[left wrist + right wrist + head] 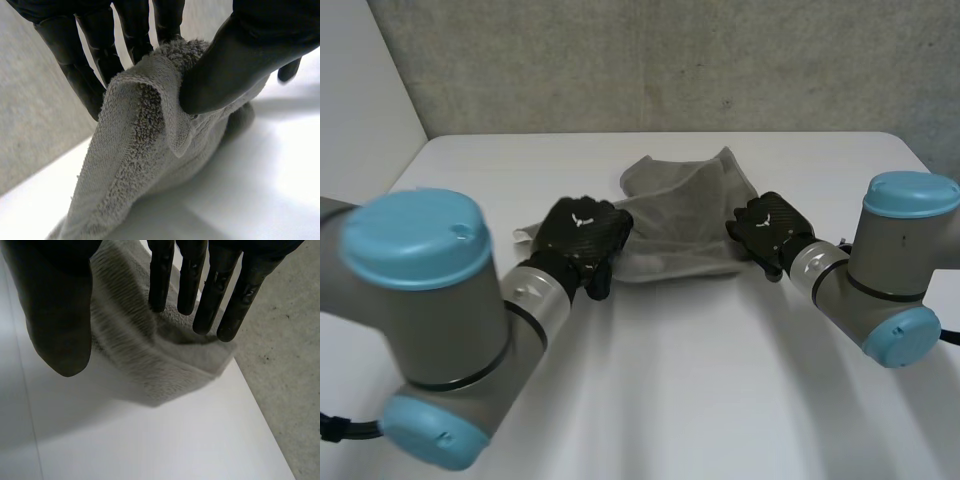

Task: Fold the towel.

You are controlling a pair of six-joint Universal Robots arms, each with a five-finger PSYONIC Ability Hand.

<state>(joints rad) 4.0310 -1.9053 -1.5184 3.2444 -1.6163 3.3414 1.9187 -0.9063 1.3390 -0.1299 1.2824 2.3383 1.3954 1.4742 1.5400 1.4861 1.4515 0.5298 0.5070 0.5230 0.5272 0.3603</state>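
- The left hand (235,65) is closed on the towel (140,165). Its thumb presses a raised fold of cloth against the fingers (105,50), at the towel's left end in the head view.
- The right hand (770,230) is at the towel's right edge with cloth running along its palm. It has no grip there yet.
- The towel lies rumpled on the white counter (720,380) between the two hands, with one pointed corner reaching toward the far side.
- The step in hand looks like securing both ends so the cloth can be spread out and then folded over.
- To do this well, each hand should probably hold a true corner rather than a bunched stretch of edge. The left pinch seems to hold a doubled ridge, which could drag extra layers along.
- Raising both ends evenly and drawing them apart would likely take out the creases before any fold is laid.
- The towel is grey terry, thick and soft, with a looped, nubbly pile.
- It will probably sag rather than hold a crease, so each fold would need pressing flat.
- The counter is smooth, hard and matt, and the cloth may slide on it.
- The hands are black and hard with rounded tips, which may slip on loose pile.
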